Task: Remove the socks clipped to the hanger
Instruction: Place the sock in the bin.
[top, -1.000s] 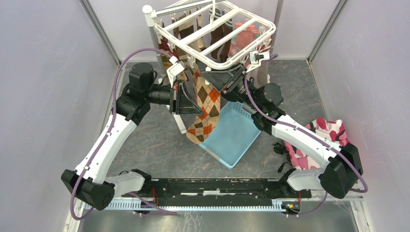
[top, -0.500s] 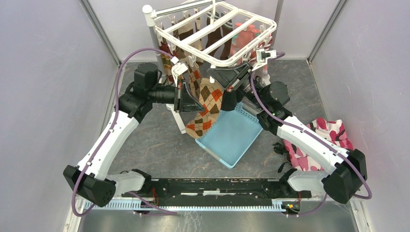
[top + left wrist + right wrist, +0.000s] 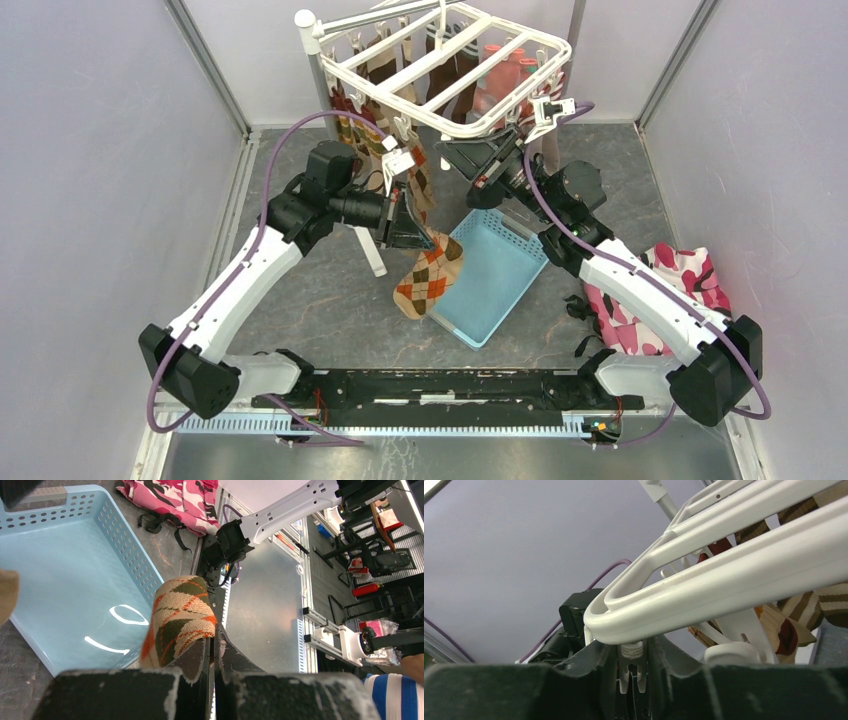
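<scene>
The hanger is a rigid white plastic rectangle of smooth rounded bars, hung at 12 o'clock over the mottled grey counter. Soft socks in coral, brown and striped knits dangle under it from small clips. The left gripper is closed on an argyle sock, a coarse woollen knit in orange, tan and olive-brown diamonds. The wrist view shows the cloth folded and pinched flat between the two black fingers, bulging out past their tips. From the gripper the sock droops toward 6 o'clock, well below the hanger's near edge. Its foot lies against the 9 o'clock rim of a light blue plastic basket with perforated walls. Whether its upper end is attached to anything cannot be seen. The right gripper reaches up under the hanger's near rail at about 11 to 12 o'clock from the basket. It is closed on a small ribbed white clip, pressing both sides of it just beneath the curved corner of the frame. A crumpled pink, white and dark camouflage cloth lies at 3 o'clock on the counter, well apart from both grippers.
</scene>
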